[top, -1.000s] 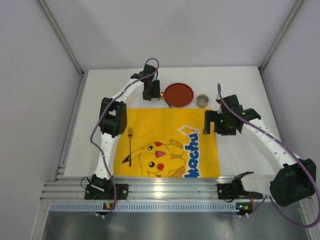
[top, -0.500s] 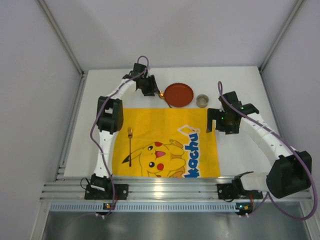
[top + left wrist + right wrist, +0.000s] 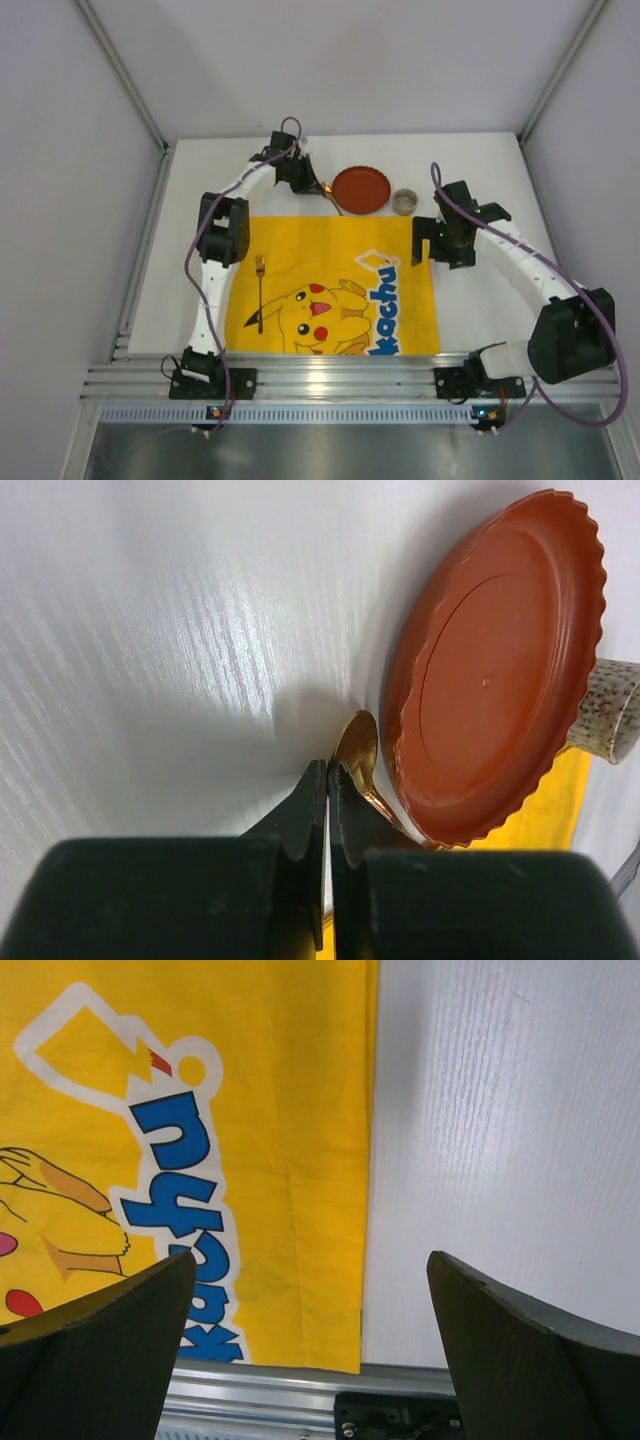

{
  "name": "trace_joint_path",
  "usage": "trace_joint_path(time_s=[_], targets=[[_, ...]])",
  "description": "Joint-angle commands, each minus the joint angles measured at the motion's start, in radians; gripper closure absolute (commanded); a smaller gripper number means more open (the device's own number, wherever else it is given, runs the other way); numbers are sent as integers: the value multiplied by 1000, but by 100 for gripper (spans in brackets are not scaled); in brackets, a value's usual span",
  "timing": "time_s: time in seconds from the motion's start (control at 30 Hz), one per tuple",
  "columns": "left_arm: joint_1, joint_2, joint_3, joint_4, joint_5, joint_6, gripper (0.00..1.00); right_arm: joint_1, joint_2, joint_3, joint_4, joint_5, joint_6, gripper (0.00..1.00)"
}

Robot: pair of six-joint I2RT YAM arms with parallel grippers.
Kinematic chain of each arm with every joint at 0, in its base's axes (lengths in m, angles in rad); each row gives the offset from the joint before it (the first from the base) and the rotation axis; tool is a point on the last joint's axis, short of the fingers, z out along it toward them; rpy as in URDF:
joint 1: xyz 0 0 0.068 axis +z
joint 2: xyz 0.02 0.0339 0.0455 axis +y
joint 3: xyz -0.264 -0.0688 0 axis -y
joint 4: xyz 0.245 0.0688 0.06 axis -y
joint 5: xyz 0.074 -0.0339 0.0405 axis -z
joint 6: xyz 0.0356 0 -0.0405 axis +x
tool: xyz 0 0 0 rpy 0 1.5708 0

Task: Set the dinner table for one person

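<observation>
Plain pale back wall point(image 3: 340, 60) across top of frame, matching side panels point(image 3: 60, 250) left and right. Metal posts point(image 3: 120, 75) slant in at both upper corners. White table point(image 3: 500, 165) at centre. Aluminium rail point(image 3: 330, 378) along bottom, grey metal sheet point(image 3: 330, 450) below it. Even, soft light.

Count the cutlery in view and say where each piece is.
2. A fork lies on the left side of the yellow mat; a gold spoon sits beside the red plate, at the tip of the left end effector. The arms may hide more.
</observation>
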Motion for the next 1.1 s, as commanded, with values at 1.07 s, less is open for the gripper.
trace_joint_path(time_s=[1.07], targets=[[-282,-654,-586,25,27,9,100,-12,-175,44,-28,-49,-14,0]])
